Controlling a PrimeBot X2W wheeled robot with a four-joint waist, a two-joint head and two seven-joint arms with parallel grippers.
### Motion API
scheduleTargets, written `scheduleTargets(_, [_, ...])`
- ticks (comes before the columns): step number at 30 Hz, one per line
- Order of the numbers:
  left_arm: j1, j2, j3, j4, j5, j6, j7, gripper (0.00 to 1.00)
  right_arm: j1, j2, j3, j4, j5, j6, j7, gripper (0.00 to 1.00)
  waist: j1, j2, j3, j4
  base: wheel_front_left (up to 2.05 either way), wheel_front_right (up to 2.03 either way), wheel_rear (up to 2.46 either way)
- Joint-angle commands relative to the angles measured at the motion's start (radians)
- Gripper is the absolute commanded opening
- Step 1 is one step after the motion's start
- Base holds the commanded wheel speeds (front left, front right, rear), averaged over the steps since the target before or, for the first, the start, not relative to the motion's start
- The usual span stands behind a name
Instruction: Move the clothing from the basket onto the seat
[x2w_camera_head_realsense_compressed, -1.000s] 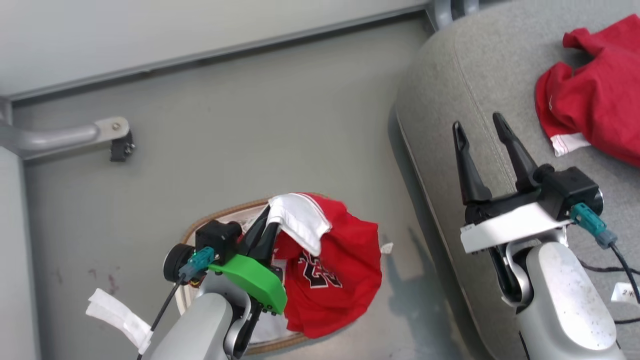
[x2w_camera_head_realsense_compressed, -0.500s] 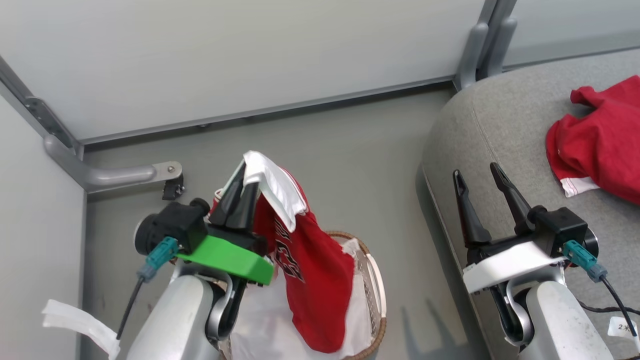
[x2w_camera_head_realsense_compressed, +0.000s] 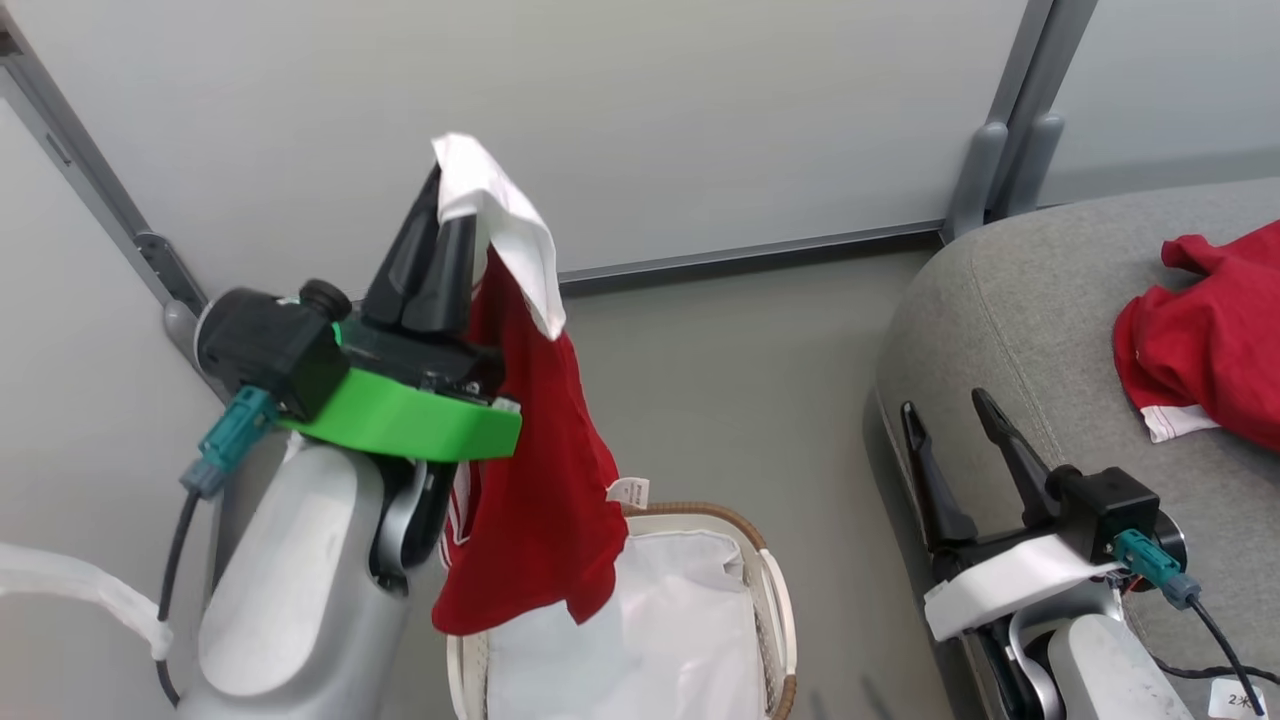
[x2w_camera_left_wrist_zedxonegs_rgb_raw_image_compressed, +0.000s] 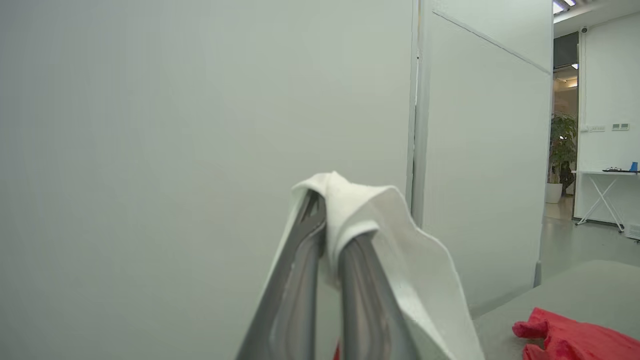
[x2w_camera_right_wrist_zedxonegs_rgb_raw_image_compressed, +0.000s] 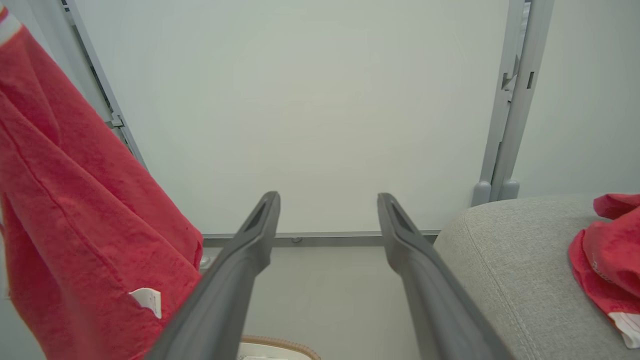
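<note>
Jersey (x2w_camera_head_realsense_compressed: 530, 450) hangs vertical from left claw (x2w_camera_head_realsense_compressed: 441, 206).

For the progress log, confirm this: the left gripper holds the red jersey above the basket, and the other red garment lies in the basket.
Not quite: the head view shows the other red garment lying on the seat; the rest stands.

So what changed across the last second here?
The left end effector, shut on the white trim of the red jersey, raised it from the oval white brown-rimmed laundry basket; it now hangs above it. The view tilted up too. Unchanged: that grip, the right end effector open and empty, the plain red garment on the grey fabric sofa.
</note>
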Motion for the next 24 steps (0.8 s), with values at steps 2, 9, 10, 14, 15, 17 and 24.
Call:
scheduleTargets(2, [-0.038, 0.009, 0.011, -0.002, 0.008, -0.003, 0.0, 0.0, 0.022, -0.004, 0.007, 0.006, 0.006, -0.001, 0.0, 1.0, 0.0001, 0.0, -0.01, 0.009, 0.0, 0.0, 0.0])
scheduleTargets(9, [-0.07, -0.017, 0.017, 0.002, 0.01, -0.003, 0.0, 0.0, 0.044, -0.003, 0.126, 0.014, -0.009, -0.001, 0.0, 1.0, 0.0001, 0.0, -0.02, 0.021, 0.0, 0.0, 0.0])
scheduleTargets(10, [-0.068, -0.02, 0.013, 0.002, 0.011, -0.003, 0.0, 0.0, 0.043, -0.003, 0.158, 0.016, -0.009, -0.001, 0.0, 1.0, 0.0001, 0.0, -0.02, 0.023, 0.0, 0.0, 0.0])
scheduleTargets(14, [-0.051, -0.033, -0.004, 0.001, 0.004, -0.003, 0.0, 0.0, 0.019, -0.004, 0.302, 0.037, -0.025, -0.001, 0.0, 1.0, 0.0001, 0.0, -0.022, 0.034, 0.0, 0.0, 0.0])
scheduleTargets(15, [-0.048, -0.036, -0.006, 0.001, 0.003, -0.003, 0.0, 0.0, 0.009, -0.004, 0.33, 0.043, -0.022, -0.001, 0.0, 1.0, 0.0001, 0.0, -0.022, 0.036, 0.0, 0.0, 0.0])
scheduleTargets(17, [-0.043, -0.041, -0.014, -0.001, 0.002, -0.003, 0.0, 0.0, -0.015, -0.004, 0.39, 0.063, -0.017, -0.001, 0.0, 1.0, 0.0001, 0.0, -0.021, 0.041, 0.0, 0.0, 0.0])
scheduleTargets(24, [-0.049, -0.054, -0.042, -0.004, -0.006, -0.003, 0.0, 0.0, -0.139, -0.006, 0.497, 0.136, -0.017, -0.001, 0.0, 1.0, 0.0001, 0.0, -0.018, 0.068, 0.0, 0.0, 0.0])
